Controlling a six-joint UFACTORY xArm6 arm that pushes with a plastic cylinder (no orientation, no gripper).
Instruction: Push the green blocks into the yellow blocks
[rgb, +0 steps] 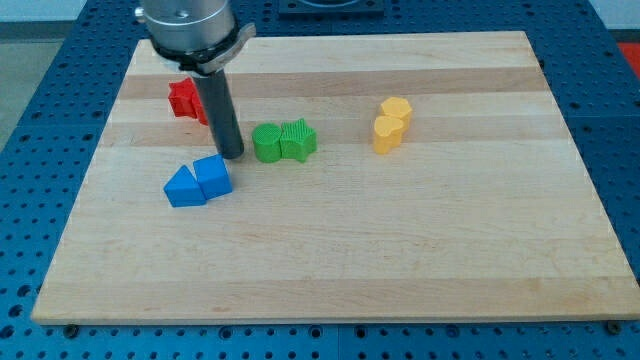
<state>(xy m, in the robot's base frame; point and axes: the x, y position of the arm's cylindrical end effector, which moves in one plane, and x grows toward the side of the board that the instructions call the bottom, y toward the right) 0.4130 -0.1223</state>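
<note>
Wooden board (400, 250) – no writing | my tip (232, 155) just left of green blocks (283, 141) | yellow blocks (391, 124) apart – tool state: dark rod fitted

1. The tool's tip (232, 155) stands on the desk (330, 260) just at the view's left of the green blocks (283, 141), with only a thin strip of bare wood between them.
2. The blue blocks (198, 181) sit close below and left of the tip, crowding that side.
3. The red blocks (186, 99) lie behind the rod towards the view's top left, partly hidden by it.
4. Between the green pair and the yellow blocks (391, 124) the wood lies open, nothing standing in that lane.
5. The whole lower half of the desk and its right side are free of blocks.
</note>
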